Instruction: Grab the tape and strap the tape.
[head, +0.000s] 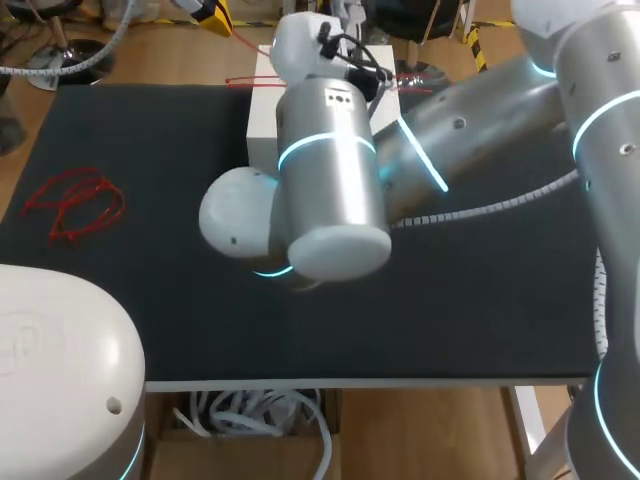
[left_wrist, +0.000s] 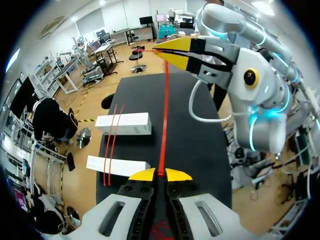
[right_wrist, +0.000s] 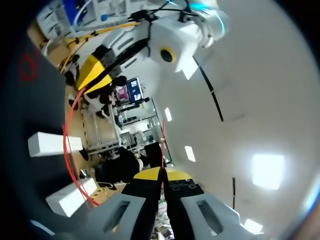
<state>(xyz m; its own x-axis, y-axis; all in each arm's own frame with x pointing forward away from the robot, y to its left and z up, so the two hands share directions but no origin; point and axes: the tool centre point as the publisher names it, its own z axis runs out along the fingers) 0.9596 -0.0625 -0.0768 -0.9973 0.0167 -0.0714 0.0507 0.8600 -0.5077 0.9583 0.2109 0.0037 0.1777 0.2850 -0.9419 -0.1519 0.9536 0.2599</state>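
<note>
Left gripper (left_wrist: 161, 175): fingers pressed together, clamped on one end of the red tape (left_wrist: 165, 115). Tape runs straight and taut above the table (left_wrist: 200, 130) to the right gripper (left_wrist: 175, 50), whose fingers are likewise pinched together on it. Beside the tape, two white boxes (left_wrist: 125, 123) lie on the table, well apart, with two red strands (left_wrist: 111, 145) laid across both. Loose red tangle (head: 75, 205) sits near the table's left edge.

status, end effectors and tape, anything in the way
Left end effector shut on red tape. Right end effector shut on the same strand, straight between them. White boxes beside it, not blocking.
</note>
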